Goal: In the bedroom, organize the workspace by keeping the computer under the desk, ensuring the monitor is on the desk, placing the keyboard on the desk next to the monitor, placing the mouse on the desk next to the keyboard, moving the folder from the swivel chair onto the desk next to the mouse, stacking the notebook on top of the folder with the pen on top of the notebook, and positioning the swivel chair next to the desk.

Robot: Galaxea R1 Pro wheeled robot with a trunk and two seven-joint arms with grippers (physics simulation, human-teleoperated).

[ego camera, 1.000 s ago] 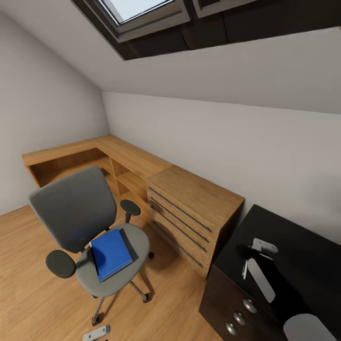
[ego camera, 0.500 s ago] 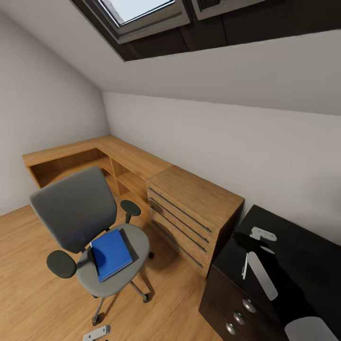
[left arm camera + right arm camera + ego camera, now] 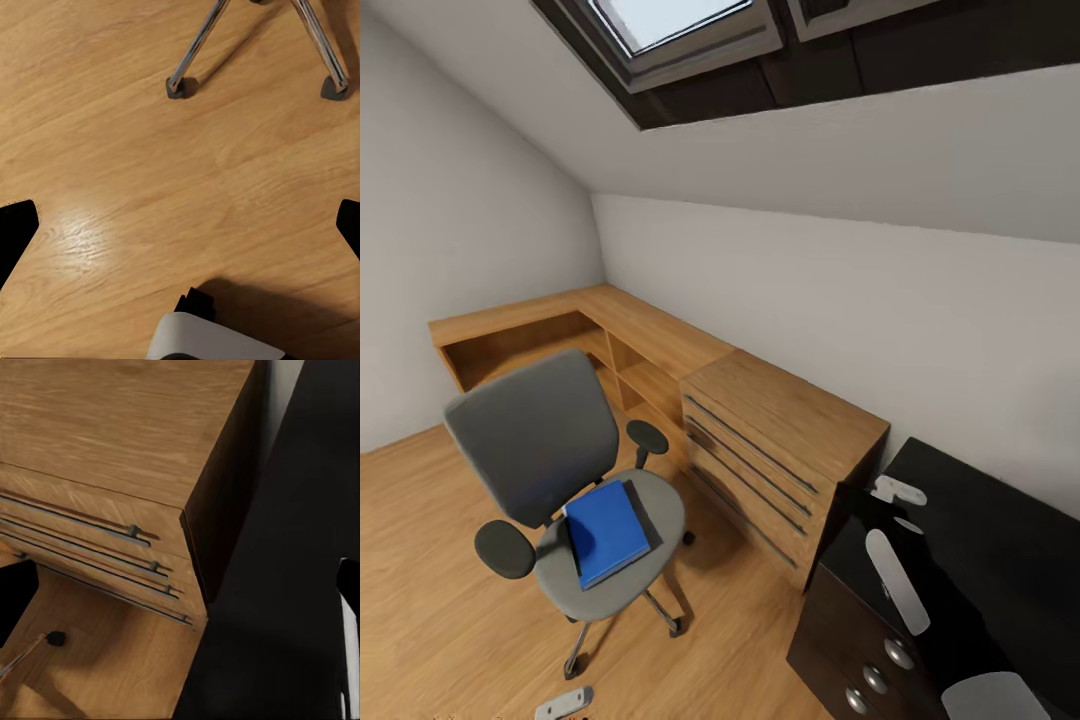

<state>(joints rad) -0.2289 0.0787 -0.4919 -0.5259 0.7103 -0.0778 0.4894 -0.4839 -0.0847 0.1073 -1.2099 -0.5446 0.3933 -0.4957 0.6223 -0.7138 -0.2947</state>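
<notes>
Blue folder flat on grey swivel chair seat, chair on wood floor beside wooden drawers, black surface at right, both arms' fingers spread wide.

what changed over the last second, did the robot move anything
Nothing was taken hold of or let go. The whole head view shifted: the chair, the wooden drawer cabinet and the window all slid a little to the right together, so the camera turned or the robot rolled. The blue folder lies on the chair seat as before, and the chair keeps its place beside the cabinet.
</notes>
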